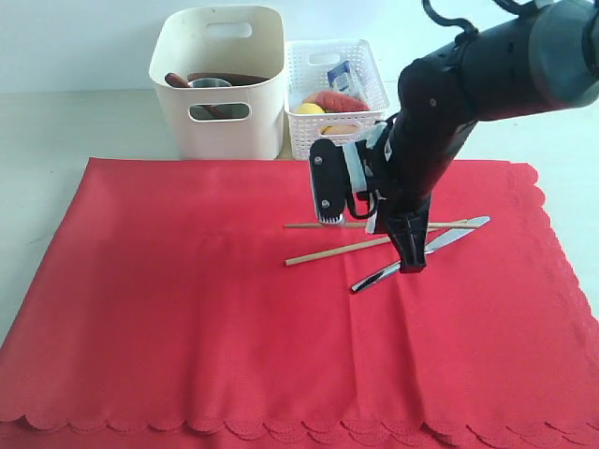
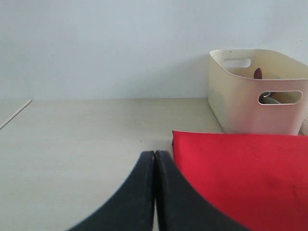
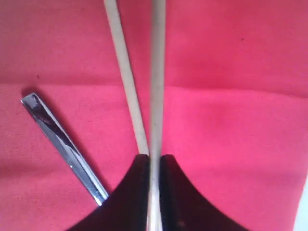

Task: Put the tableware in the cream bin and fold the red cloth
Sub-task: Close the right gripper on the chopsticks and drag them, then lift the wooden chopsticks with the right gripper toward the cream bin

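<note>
Red cloth (image 1: 187,327), chopstick (image 3: 157,57) inside right gripper (image 3: 154,159)

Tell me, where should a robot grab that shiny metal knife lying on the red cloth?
I'd take the shiny metal knife across its narrow width, towards the end lying apart from the wooden chopsticks, coming straight down from above. It lies flat on the red scalloped cloth, so only its two long edges offer a hold.
</note>
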`<state>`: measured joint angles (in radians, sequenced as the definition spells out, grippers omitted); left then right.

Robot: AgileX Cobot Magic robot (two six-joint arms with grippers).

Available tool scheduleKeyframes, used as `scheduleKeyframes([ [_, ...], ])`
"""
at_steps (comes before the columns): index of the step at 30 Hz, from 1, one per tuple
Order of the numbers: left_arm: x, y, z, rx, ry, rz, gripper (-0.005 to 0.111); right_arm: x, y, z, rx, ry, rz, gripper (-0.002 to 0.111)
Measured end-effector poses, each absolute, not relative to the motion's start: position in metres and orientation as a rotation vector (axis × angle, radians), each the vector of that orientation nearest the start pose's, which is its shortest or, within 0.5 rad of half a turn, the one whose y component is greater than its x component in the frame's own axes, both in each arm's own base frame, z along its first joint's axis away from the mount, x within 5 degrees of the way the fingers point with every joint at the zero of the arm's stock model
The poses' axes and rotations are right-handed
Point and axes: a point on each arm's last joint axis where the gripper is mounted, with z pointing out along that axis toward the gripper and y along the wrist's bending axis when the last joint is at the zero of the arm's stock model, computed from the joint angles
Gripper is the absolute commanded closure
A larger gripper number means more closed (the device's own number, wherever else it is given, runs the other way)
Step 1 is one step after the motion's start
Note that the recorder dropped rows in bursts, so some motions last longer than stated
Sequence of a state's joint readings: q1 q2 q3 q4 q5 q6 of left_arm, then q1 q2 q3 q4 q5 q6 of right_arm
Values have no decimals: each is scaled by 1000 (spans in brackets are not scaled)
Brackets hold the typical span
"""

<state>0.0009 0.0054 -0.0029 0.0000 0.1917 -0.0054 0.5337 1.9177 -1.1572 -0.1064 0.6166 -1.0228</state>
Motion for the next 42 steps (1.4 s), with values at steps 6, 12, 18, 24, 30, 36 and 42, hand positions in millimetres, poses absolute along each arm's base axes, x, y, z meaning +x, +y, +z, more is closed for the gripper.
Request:
scheduleKeyframes([
  [6,56,0,196,-5,1678,-3,104,322,182,127,-2176,1964,-224,103],
  [12,56,0,196,-5,1678,-3,104,324,182,117,-2190,1956,-227,75],
  [18,56,0,196,-5,1678,-3,104,324,182,113,-2219,1939,-231,76],
  [24,56,0,196,-5,1678,-3,104,324,182,110,-2234,1934,-235,76],
  [30,56,0,196,-5,1678,-3,104,325,182,110,-2241,1936,-236,91],
  [36,56,0,196,-5,1678,-3,104,324,181,110,-2274,1926,-253,108],
  [42,56,0,196,-5,1678,-3,104,324,181,110,-2292,1910,-269,108],
])
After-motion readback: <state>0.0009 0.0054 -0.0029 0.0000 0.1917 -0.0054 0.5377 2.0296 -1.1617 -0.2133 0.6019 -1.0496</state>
